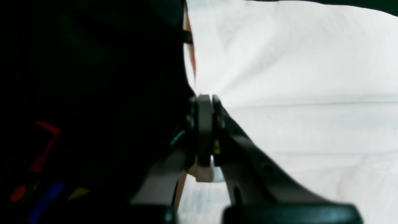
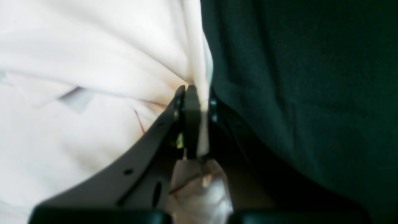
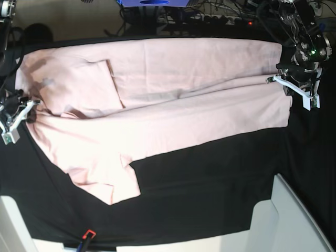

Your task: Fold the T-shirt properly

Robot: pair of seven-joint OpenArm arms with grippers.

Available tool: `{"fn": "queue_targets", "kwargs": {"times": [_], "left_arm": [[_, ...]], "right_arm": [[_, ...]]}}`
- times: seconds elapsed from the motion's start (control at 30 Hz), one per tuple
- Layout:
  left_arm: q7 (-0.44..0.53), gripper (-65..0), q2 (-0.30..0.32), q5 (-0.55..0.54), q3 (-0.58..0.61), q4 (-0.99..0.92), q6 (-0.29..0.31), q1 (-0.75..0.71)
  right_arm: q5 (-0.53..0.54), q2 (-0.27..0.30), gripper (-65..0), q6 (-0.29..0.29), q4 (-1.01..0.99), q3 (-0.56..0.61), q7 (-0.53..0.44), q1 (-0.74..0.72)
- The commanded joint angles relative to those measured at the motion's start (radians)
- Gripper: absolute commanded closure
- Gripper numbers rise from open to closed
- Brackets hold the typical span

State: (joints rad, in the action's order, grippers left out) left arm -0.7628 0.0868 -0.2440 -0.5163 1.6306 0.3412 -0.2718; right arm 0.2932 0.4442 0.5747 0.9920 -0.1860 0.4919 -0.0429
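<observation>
Lengthwise fold in hand: T-shirt (image 3: 173,121) edges are pinched shut by left gripper (image 3: 286,84) and right gripper (image 3: 21,111). Next: gripped edge carried across evenly.

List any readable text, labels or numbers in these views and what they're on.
None readable.
T-shirt: plain pink side up, no lettering in view.
Grey patch on the shirt in the right wrist view: could be a tag, too blurred to read.
Coloured shapes at the lower left of the left wrist view: red, blue and yellow blobs, dark and blurred, no characters legible.
Blue item at the top edge of the base view: no legible marking.
</observation>
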Motion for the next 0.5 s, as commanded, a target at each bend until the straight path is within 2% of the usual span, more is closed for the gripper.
{"fn": "queue_targets", "kwargs": {"times": [0.0, 0.13, 0.27, 0.33, 0.47], "left_arm": [[0.022, 0.0, 0.014, 0.001, -0.005, 0.006, -0.004, -0.005], [0.024, 0.0, 0.014, 0.001, -0.005, -0.017, -0.004, -0.007], [0.019, 0.0, 0.034, 0.001, 0.054, -0.033, -0.004, -0.011], [0.019, -3.9, 0.046, 0.001, 0.091, -0.033, -0.008, -0.025], [0.018, -19.8, 0.046, 0.001, 0.104, -0.025, -0.009, -0.031]], "right_arm": [[0.011, 0.006, 0.0, -0.005, 0.028, -0.017, 0.000, -0.013], [0.007, -0.035, -0.3, -0.005, 0.040, -0.129, 0.078, -0.005], [0.007, -0.040, -1.7, -0.005, 0.083, -0.158, 0.166, -0.012], [0.008, -0.041, -8.1, -0.005, 0.121, -0.160, 0.216, -0.010], [0.010, -0.055, -26.4, -0.005, 0.210, -0.198, 0.294, 0.004]]}}
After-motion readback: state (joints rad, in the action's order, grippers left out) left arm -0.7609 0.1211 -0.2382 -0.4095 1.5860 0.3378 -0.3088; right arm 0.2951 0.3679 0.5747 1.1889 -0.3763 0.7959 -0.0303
